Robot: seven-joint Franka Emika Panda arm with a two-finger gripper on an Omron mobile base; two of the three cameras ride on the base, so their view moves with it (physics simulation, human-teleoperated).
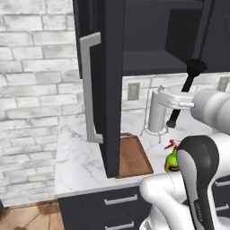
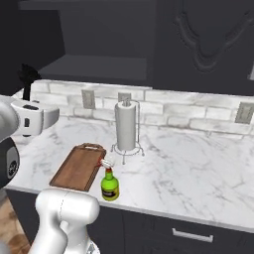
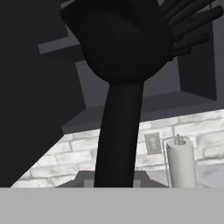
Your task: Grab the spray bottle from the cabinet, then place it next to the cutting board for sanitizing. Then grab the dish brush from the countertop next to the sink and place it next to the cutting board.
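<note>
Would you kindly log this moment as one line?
gripper: shut on dish brush, held aloft | spray bottle: upright beside cutting board | cabinet: open

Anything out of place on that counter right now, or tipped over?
Nothing spilled or tipped. The spray bottle stands upright beside the cutting board. The cabinet door hangs open over the board. The dish brush is up in the gripper, head uppermost.

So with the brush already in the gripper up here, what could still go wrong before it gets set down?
The dish brush is held high, bristle head up near the open cabinet shelf, so a careless swing might knock it there. The cabinet door hangs over the cutting board, narrowing the way in from that side. The spray bottle and paper towel holder stand beside the board and could get tipped during placing.
</note>
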